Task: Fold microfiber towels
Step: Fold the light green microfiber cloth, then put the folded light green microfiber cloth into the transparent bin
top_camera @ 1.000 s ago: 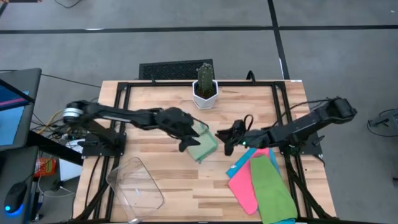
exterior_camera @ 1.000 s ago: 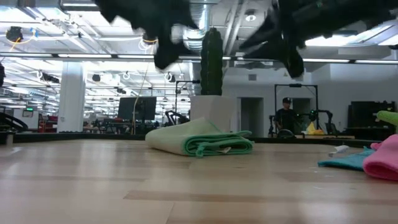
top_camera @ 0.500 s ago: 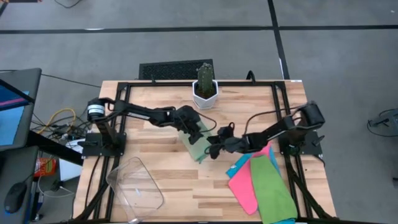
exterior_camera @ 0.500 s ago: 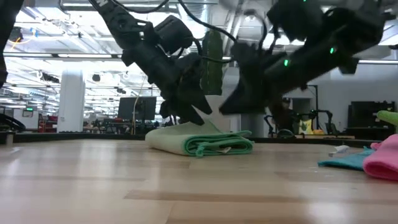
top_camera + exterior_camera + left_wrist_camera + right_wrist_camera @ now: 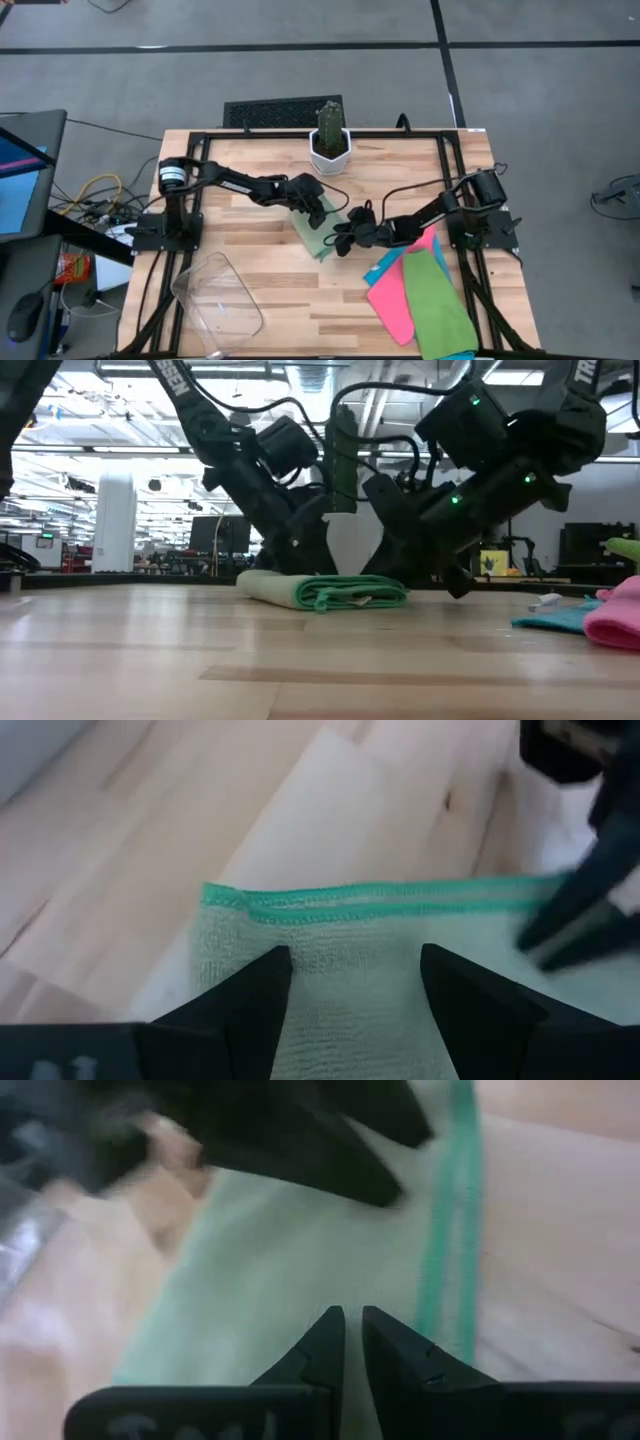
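Observation:
A folded light green microfiber towel (image 5: 316,237) lies flat on the wooden table, its darker green hem (image 5: 380,900) showing in the left wrist view. My left gripper (image 5: 318,214) is open and slants down onto the towel's far part. My right gripper (image 5: 339,242) comes in low from the right with its fingers almost together over the towel's right part (image 5: 300,1250). More towels, pink (image 5: 392,297), green (image 5: 437,305) and blue (image 5: 384,266), lie overlapping at the near right. My left gripper has its two spread fingertips (image 5: 268,970) down on the folded towel's top face (image 5: 350,970), just behind the hemmed edge. It slants down from the table's left, and the towel stays flat on the table. My right gripper's shut fingertips (image 5: 330,1325) lie low over the towel's top face, beside the green hem (image 5: 445,1250), slanting down from the right. I cannot tell whether they touch it.
A white pot with a cactus (image 5: 329,140) stands at the far middle, just behind the grippers. A clear plastic bin (image 5: 218,296) sits at the near left. Bare wood (image 5: 290,290) lies between the bin and the towel pile.
Both grippers have come down from well above the table onto the folded green towel, the left from the left side and the right from the right side, both tipping more steeply downward. The towel has stayed where it was.

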Robot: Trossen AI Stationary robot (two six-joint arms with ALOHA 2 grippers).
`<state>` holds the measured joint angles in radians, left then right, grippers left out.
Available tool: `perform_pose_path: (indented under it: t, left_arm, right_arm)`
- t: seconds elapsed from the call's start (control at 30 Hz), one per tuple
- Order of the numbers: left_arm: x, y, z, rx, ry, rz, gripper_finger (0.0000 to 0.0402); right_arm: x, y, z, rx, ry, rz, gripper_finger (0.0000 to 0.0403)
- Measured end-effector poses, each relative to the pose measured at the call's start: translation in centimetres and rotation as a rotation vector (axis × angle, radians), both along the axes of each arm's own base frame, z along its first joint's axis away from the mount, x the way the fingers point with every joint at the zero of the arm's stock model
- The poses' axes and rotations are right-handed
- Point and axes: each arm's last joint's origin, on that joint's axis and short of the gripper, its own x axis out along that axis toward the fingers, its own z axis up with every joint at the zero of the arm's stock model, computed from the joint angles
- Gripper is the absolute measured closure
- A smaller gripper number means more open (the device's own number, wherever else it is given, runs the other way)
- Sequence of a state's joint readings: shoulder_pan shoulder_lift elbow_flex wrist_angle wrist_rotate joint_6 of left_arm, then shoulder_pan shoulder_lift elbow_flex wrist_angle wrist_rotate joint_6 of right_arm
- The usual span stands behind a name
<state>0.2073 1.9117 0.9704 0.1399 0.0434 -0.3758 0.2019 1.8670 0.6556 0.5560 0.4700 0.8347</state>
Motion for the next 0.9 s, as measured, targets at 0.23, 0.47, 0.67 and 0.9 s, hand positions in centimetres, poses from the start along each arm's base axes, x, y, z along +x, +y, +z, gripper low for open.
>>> perform_pose_path:
  t: [0.23, 0.47, 0.67, 0.9]
  left_arm:
    - [-0.3, 1.1, 0.5, -0.058, -0.018, 0.097, 0.0178]
    - [-1.2, 1.8, 6.2, -0.185, -0.100, 0.012, 0.0178]
    - [-4.1, 3.4, 9.1, -0.235, -0.015, 0.086, 0.0177]
    - [-4.6, 4.8, 7.0, -0.399, 0.051, 0.015, 0.0159]
  right_arm:
    - [-0.2, 0.5, 2.0, -0.004, -0.036, 0.037, 0.0337]
    - [-2.0, 1.2, 5.1, 0.172, -0.019, -0.023, 0.0335]
    - [-3.3, 1.8, 8.3, 0.429, 0.070, -0.082, 0.0288]
    - [-1.7, 2.3, 9.0, 0.508, 0.179, -0.239, 0.0192]
